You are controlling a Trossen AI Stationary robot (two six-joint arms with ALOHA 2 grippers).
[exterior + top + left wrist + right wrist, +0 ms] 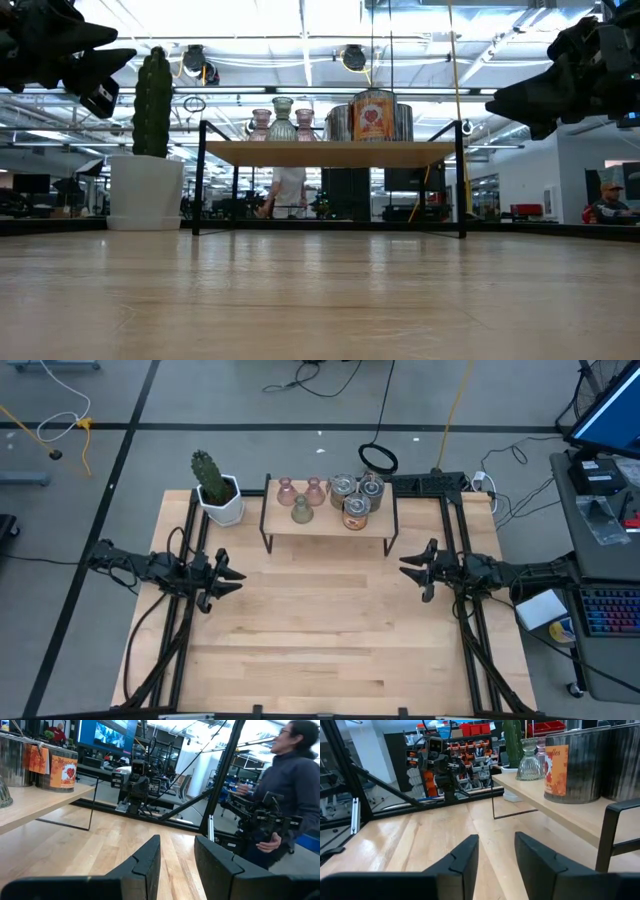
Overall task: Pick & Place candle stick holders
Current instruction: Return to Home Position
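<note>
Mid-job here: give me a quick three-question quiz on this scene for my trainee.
1. How many candle stick holders stand on the shelf?
2. True or false: the left gripper grips one of them.
3. Where does the cactus pot stand? A) on the shelf; B) on the table, beside the shelf on the left arm's side; C) under the shelf.

Key:
1. Three.
2. False. It is open and empty, and so is the right gripper.
3. B.
</note>
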